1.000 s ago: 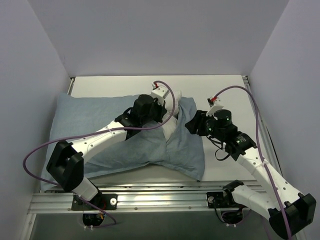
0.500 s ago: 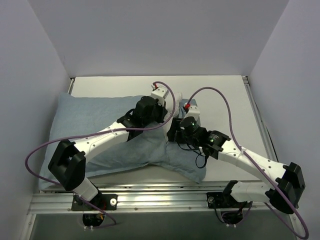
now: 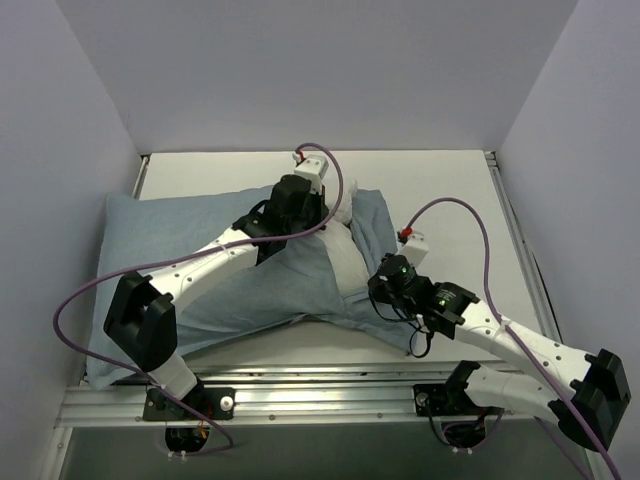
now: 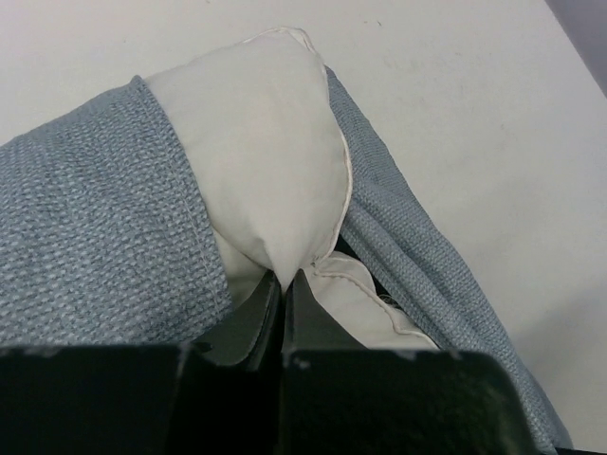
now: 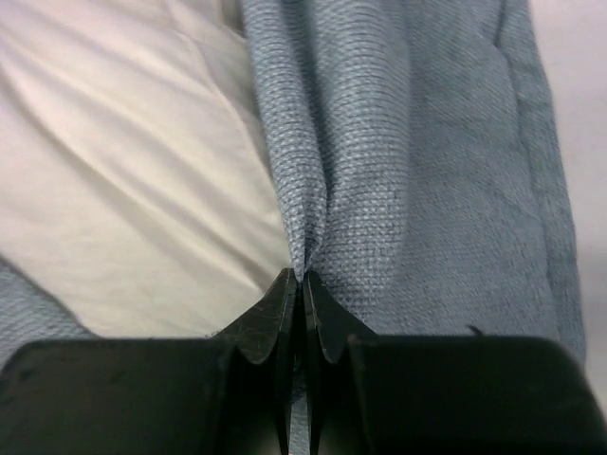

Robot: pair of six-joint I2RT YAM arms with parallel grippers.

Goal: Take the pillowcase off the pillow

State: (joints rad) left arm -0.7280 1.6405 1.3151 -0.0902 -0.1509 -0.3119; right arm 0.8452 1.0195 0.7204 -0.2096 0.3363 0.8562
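Note:
The light blue-grey pillowcase [image 3: 200, 260] lies across the left and middle of the table with the white pillow [image 3: 345, 255] showing at its open right end. My left gripper [image 4: 283, 277] is shut on a corner of the pillow [image 4: 266, 161], which pokes out of the pillowcase [image 4: 95, 218]. My right gripper [image 5: 301, 278] is shut on a fold of the pillowcase [image 5: 398, 152] at the opening, with the bare pillow [image 5: 123, 171] to its left. In the top view the left gripper [image 3: 335, 212] is at the far side of the opening and the right gripper [image 3: 375, 288] at its near side.
The white table [image 3: 450, 190] has bare surface to the right of and behind the pillow. Grey walls close in on the left, back and right. A metal rail [image 3: 300, 395] runs along the near edge by the arm bases.
My right gripper has moved down and slightly toward me onto the pillowcase's edge and just shut on it. More white pillow shows. My left gripper shifted slightly further back.

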